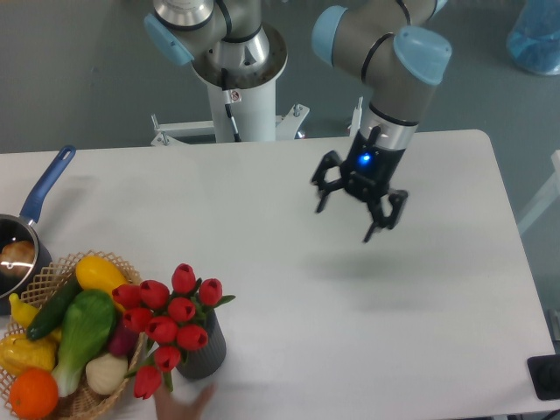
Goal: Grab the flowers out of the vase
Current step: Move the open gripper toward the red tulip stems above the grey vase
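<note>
Black gripper (pixel 355 209) is hanging open and empty above the table (pixel 437 289). Far to its left, the flowers (pixel 171 315) are sitting in the vase (pixel 205 352), beside a basket (pixel 52 280) holding toy vegetables (pixel 83 328).

No readable text anywhere.
</note>
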Robot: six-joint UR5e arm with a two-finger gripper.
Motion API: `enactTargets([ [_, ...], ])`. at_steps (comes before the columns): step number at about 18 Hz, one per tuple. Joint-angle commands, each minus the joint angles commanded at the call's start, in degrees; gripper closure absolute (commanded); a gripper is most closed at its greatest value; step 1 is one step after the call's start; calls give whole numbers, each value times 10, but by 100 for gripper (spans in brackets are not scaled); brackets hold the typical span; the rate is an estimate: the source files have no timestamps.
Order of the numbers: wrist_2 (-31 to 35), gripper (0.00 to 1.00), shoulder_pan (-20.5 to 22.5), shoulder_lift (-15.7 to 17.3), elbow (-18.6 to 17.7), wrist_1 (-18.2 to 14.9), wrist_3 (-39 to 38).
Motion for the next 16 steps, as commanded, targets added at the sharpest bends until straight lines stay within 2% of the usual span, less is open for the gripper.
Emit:
enactTargets([
  [6, -9, 0, -62, -48, 62, 4, -74],
  [11, -50, 0, -82, -62, 65, 47, -70],
  [16, -59, 0, -115, -81, 68, 66, -71],
])
